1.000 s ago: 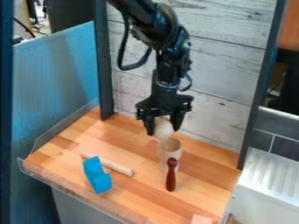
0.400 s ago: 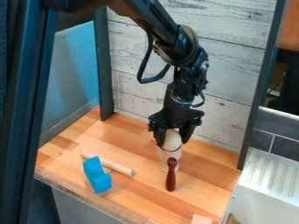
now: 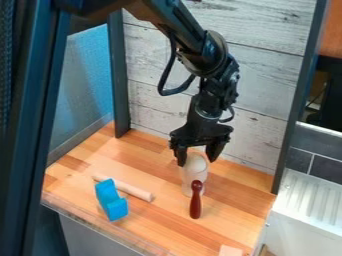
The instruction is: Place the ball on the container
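Gripper [image 3: 198,160], fingers spread. Beneath it, the ball [image 3: 195,163] sits in the mouth of the container [image 3: 188,179]; probably light, rigid, apt to roll; best grasped across its widest part.

One ball [image 3: 195,161], one container [image 3: 188,182], one blue block [image 3: 111,201], one rod [image 3: 133,192], one red pin [image 3: 195,201]. Also what looks like one pale block [image 3: 230,251].

Lower left, the block [image 3: 111,201] is bright blue; at centre, the ball [image 3: 194,163] is cream, the container [image 3: 187,181] pale beige. The worktop [image 3: 163,220] has orange and tan strips.
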`<act>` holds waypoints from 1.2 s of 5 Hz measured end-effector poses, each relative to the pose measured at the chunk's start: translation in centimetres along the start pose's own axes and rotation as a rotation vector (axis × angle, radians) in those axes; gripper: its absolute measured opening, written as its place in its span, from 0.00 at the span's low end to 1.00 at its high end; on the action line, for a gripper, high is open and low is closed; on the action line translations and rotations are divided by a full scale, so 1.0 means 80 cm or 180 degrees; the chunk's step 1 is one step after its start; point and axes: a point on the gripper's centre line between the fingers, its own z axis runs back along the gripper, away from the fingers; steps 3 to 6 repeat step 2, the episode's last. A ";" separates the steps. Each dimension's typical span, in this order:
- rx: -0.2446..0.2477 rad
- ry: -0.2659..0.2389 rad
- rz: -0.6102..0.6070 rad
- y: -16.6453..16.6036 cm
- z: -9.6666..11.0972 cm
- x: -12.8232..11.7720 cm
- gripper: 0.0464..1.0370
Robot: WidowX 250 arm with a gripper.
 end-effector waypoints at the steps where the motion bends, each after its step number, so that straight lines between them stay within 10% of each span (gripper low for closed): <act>1: -0.0044 -0.0115 -0.0149 0.002 0.005 0.004 0.97; 2: -0.0072 -0.0348 -0.0702 0.010 0.032 0.014 0.97; 6: -0.0072 -0.0348 -0.0702 0.010 0.032 0.014 0.97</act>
